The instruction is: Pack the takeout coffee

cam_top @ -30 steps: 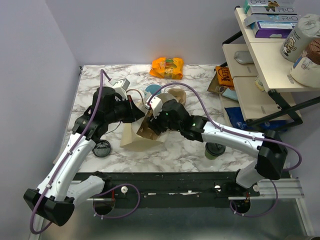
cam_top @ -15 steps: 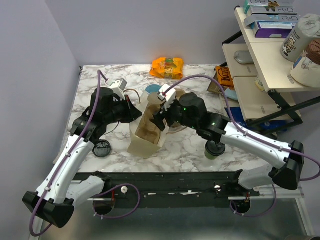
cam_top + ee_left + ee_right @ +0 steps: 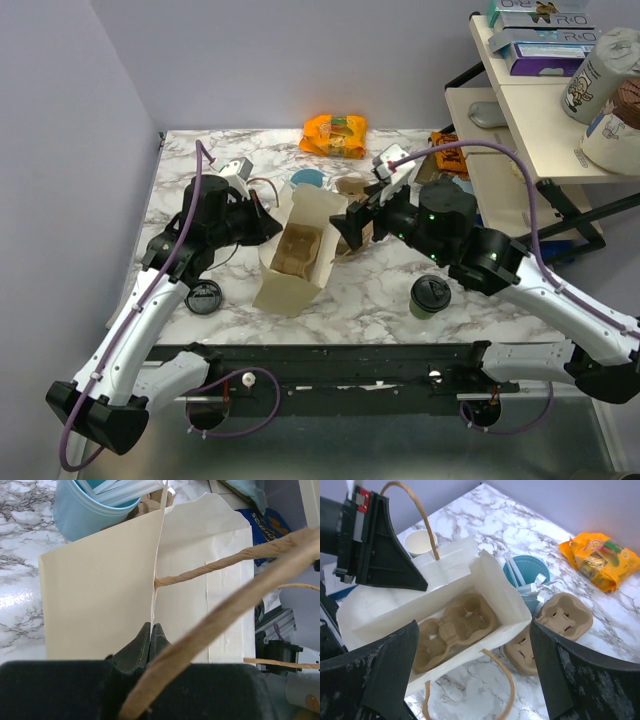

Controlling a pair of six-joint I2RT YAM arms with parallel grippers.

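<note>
coffee location: takeout coffee [image 3: 430, 296] stands upright at lower centre-right of the top view, beside the right forearm, well apart from the paper bag [image 3: 285, 290]. it lies down-right of the right gripper [image 3: 346, 230], whose jaws are spread wide and empty at the bag mouth. left gripper [image 3: 152, 628] pinches the bag wall. right arm is judged nearer.

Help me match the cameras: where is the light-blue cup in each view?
Top external: light-blue cup upper centre, behind the paper bag.
Left wrist: top left, beyond the bag's edge.
Right wrist: centre right, behind the bag.
Shared landmark: the paper bag.
</note>
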